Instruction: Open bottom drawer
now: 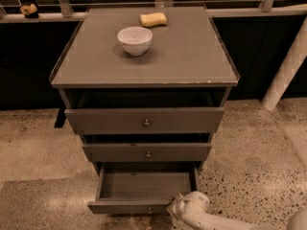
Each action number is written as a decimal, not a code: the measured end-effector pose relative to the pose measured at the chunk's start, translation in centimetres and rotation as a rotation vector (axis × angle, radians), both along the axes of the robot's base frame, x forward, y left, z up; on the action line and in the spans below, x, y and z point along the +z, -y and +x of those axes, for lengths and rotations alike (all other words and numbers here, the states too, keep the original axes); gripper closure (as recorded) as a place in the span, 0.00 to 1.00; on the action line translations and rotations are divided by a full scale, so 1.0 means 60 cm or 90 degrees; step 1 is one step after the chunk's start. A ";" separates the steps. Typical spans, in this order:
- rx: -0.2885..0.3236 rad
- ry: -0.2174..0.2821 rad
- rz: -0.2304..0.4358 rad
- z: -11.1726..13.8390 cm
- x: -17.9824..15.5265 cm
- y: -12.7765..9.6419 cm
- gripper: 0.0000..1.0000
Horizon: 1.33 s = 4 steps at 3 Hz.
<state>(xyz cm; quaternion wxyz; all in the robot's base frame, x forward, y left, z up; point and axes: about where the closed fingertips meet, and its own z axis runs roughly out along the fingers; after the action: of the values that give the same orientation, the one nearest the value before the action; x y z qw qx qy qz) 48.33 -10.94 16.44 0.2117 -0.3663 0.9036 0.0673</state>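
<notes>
The bottom drawer of the grey-brown cabinet stands pulled out, its plain grey inside showing and its small brass knob on the front edge. My white gripper is at the drawer's front right corner, low in the camera view, with the arm running off to the lower right. The middle drawer and the top drawer above it stick out only slightly.
A white bowl and a yellow sponge sit on the cabinet top. A white post leans at the right. Speckled floor lies on both sides of the cabinet.
</notes>
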 end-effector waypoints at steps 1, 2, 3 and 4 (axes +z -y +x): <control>0.004 -0.011 0.007 -0.024 -0.008 -0.001 1.00; 0.004 -0.012 0.007 -0.023 0.000 -0.002 1.00; 0.004 -0.023 0.007 -0.045 -0.006 0.001 1.00; 0.004 -0.023 0.007 -0.044 0.001 0.000 1.00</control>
<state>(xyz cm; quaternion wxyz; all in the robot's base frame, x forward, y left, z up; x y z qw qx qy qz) 45.67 -10.95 16.52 0.1970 -0.3670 0.9057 0.0796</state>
